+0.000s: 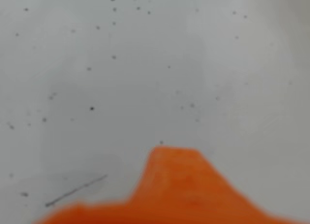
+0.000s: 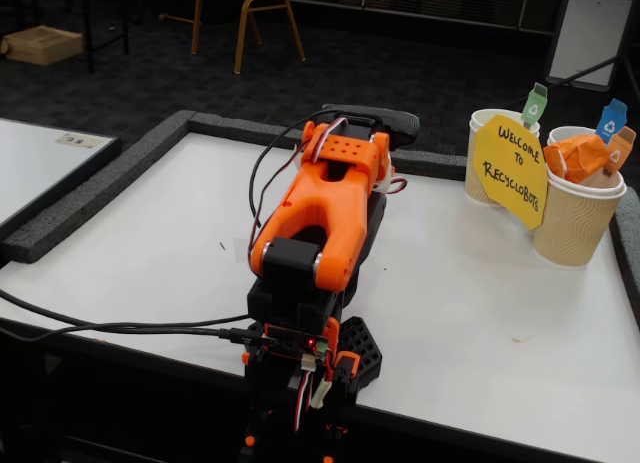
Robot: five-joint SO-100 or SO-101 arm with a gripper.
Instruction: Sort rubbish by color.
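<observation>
The orange wad (image 2: 578, 158) sits inside the front beige cup (image 2: 575, 223) at the right of the table in the fixed view. The green and blue wads are out of view. My orange arm (image 2: 325, 203) is folded low over its base near the table's front edge, far from the cups. The gripper points down behind the arm and is mostly hidden there. In the wrist view only one blurred orange fingertip (image 1: 174, 158) shows, close above the bare white table (image 1: 145, 79). Nothing shows in the gripper.
Two more beige cups (image 2: 485, 173) stand behind, with green and blue tags. A yellow sign (image 2: 512, 170) leans on them. A grey foam border (image 2: 90, 188) rims the table. Cables (image 2: 120, 328) run off to the left. A short dark mark (image 1: 75, 190) is on the tabletop.
</observation>
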